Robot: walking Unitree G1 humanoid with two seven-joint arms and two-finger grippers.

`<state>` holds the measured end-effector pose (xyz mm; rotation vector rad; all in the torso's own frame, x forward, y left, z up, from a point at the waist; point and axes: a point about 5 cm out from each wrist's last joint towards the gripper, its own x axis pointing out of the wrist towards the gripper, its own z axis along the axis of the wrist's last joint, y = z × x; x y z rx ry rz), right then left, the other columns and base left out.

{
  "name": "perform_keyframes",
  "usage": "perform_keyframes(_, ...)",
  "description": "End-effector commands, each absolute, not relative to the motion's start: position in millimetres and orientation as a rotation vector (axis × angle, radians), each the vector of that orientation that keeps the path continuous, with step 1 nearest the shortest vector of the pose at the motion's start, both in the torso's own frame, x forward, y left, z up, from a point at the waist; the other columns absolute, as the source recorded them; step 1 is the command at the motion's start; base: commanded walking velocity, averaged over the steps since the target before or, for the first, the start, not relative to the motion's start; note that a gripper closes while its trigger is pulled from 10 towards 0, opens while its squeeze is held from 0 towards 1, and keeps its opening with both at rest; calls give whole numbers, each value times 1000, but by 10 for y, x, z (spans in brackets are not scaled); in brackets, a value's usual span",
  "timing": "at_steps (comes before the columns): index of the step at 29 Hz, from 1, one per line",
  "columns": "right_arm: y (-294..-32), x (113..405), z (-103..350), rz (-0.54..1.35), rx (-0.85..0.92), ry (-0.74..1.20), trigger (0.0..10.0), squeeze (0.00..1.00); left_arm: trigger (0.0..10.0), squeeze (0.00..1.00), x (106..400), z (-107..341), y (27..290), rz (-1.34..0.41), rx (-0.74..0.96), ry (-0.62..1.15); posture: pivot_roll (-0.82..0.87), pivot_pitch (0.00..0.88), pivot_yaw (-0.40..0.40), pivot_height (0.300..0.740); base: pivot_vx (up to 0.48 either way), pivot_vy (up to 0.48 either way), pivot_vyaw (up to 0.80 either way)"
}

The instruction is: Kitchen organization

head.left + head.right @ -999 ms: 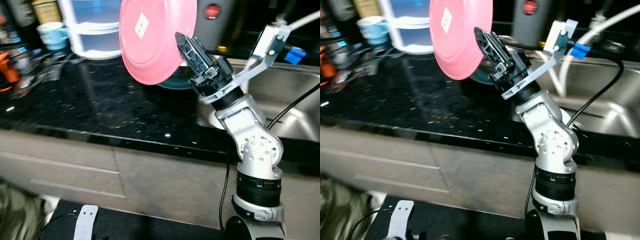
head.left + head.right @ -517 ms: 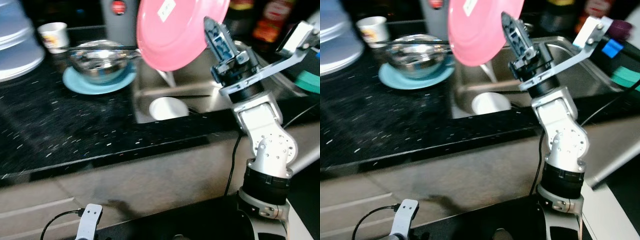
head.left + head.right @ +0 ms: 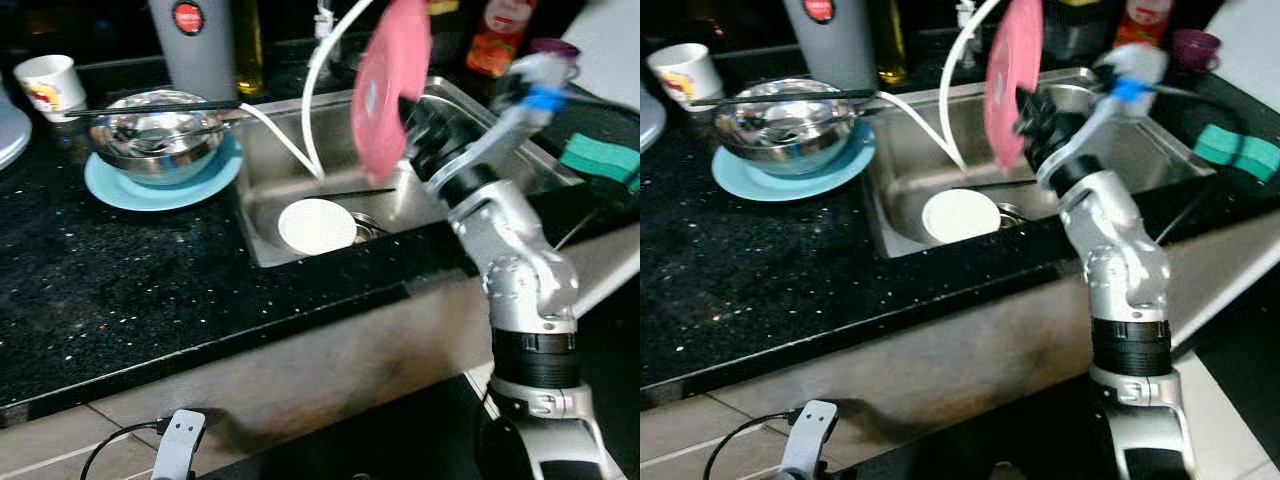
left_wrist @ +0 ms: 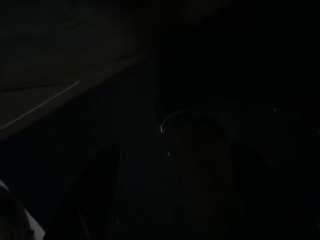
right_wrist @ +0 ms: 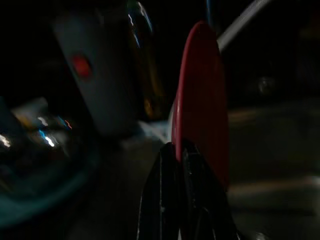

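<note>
Turned edge-on since before, pink plate (image 3: 390,95) — clamped by right end effector (image 5: 179,150) (blurred) — hangs over sink (image 3: 480,120).

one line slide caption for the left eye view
Right pincer holds a pink plate on edge above the sink, where a white dish lies.

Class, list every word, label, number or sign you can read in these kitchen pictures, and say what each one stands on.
No text can be read.
Grey tumbler: round red badge, print too blurred.
White cup: coloured print, too small.
Red-labelled bottle: label blurred.
Pink plate, in the right gripper: pale sticker, unreadable.
</note>
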<state>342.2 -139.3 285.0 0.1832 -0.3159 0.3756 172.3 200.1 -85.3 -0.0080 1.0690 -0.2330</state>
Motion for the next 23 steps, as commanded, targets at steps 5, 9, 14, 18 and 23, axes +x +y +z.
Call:
perform_keyframes(5, -1436, 3543, 2590, 243, -75, -172, 10000, 0, 10000, 0, 1657, -876, 2040, -236, 7, 1095, -15, 123, 37, 740, 0, 0, 0)
perform_keyframes(9, -1452, 3615, 2514, 199, -244, -123, 10000, 0, 10000, 0, 1637, -884, 2029, -254, 0, 1110, -21, 127, 29, 740, 0, 0, 0)
perform_keyframes(14, -1397, 3668, 2472, 198, -385, -102, 10000, 0, 10000, 0, 1620, -890, 2026, -270, 0, 1123, -23, 130, 29, 740, 0, 0, 0)
perform_keyframes(18, -1272, 3707, 2403, 226, -410, -88, 10000, 0, 10000, 0, 1616, -891, 2034, -267, 0, 1124, -22, 138, 29, 740, 0, 0, 0)
perform_keyframes(23, -1152, 3728, 2265, 266, -463, -63, 10000, 0, 10000, 0, 1615, -889, 2046, -265, 0, 1125, -19, 141, 33, 740, 0, 0, 0)
